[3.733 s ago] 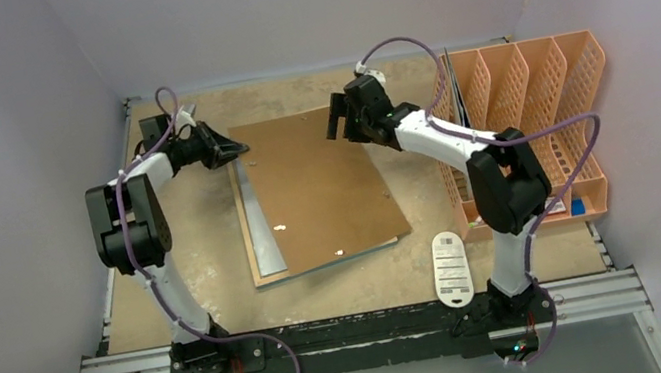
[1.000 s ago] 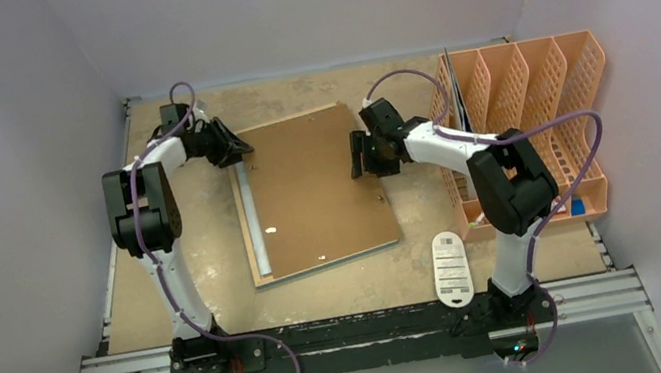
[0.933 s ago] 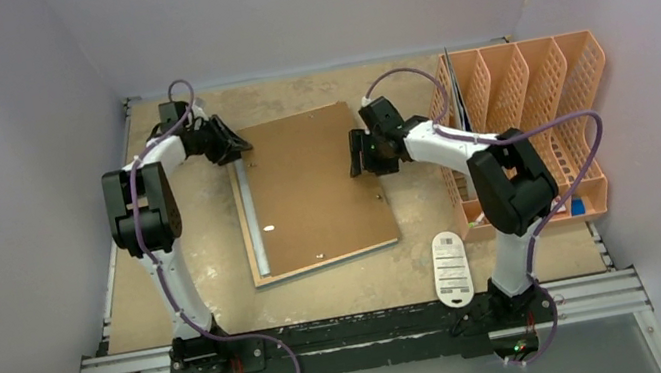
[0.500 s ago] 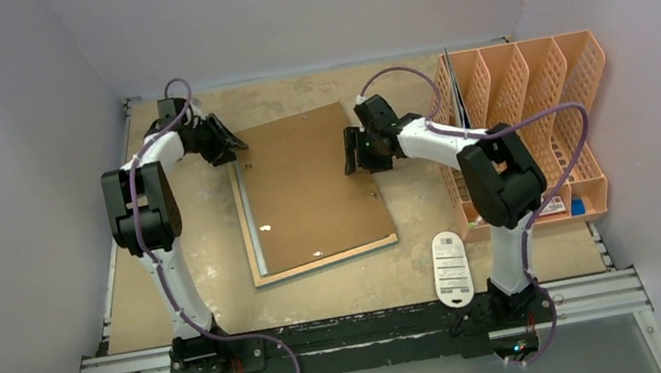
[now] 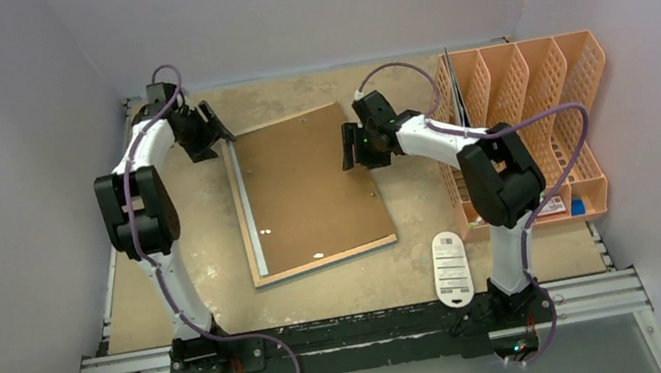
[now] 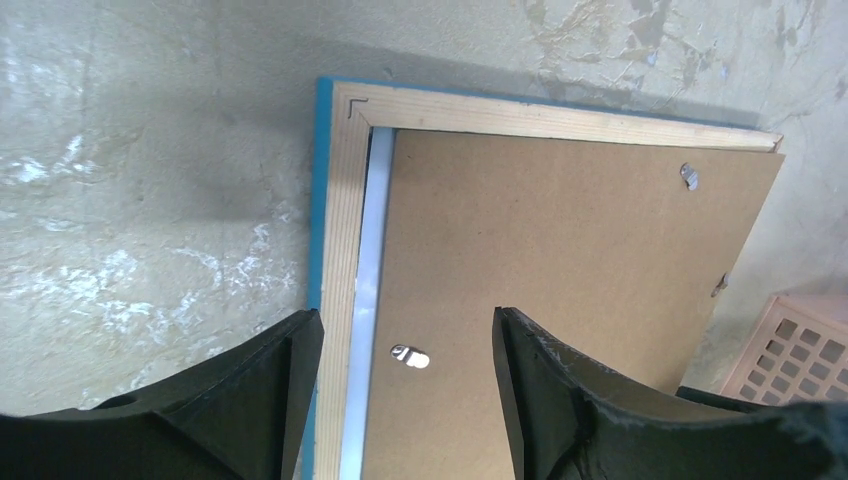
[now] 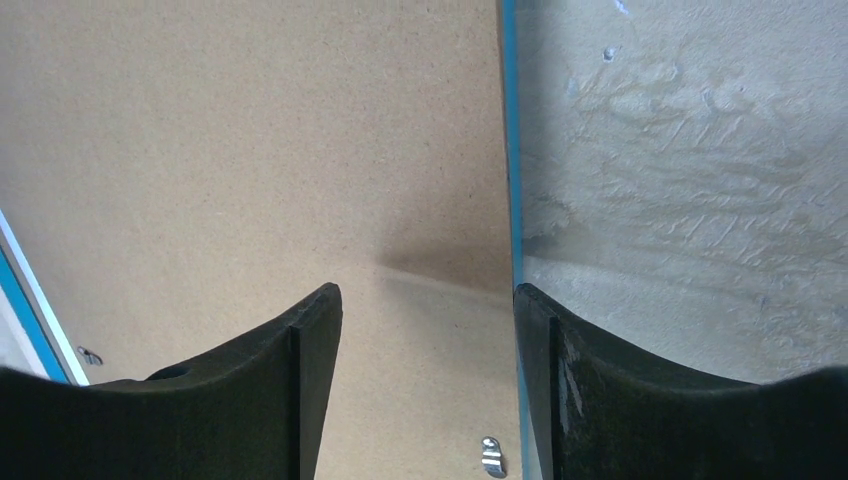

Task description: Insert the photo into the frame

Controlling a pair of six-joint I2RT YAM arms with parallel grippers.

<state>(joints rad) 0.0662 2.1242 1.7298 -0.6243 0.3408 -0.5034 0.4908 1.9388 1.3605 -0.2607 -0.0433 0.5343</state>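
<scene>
The frame point(image 5: 245, 231) lies face down in the middle of the table, its light wood back point(image 6: 345, 200) and blue edge point(image 7: 508, 150) showing. A brown backing board point(image 5: 307, 190) covers it, leaving a pale strip point(image 6: 370, 250) along the left rail. The photo is hidden. My left gripper point(image 5: 204, 132) hovers open off the frame's far left corner; in the left wrist view this gripper point(image 6: 405, 315) holds nothing. My right gripper point(image 5: 355, 147) is open over the board's right edge, and the right wrist view shows it point(image 7: 428, 290) empty, straddling that edge.
An orange mesh file organizer point(image 5: 527, 113) stands along the right side. A white remote-like device point(image 5: 451, 268) lies near the front, beside the right arm's base. Purple walls close in on three sides, and a metal rail point(image 5: 360, 328) runs along the near edge.
My left gripper opened and drew back to the far left, off the frame's corner. The backing board slid a little left and settled. The right gripper shifted down and slightly toward the front.
</scene>
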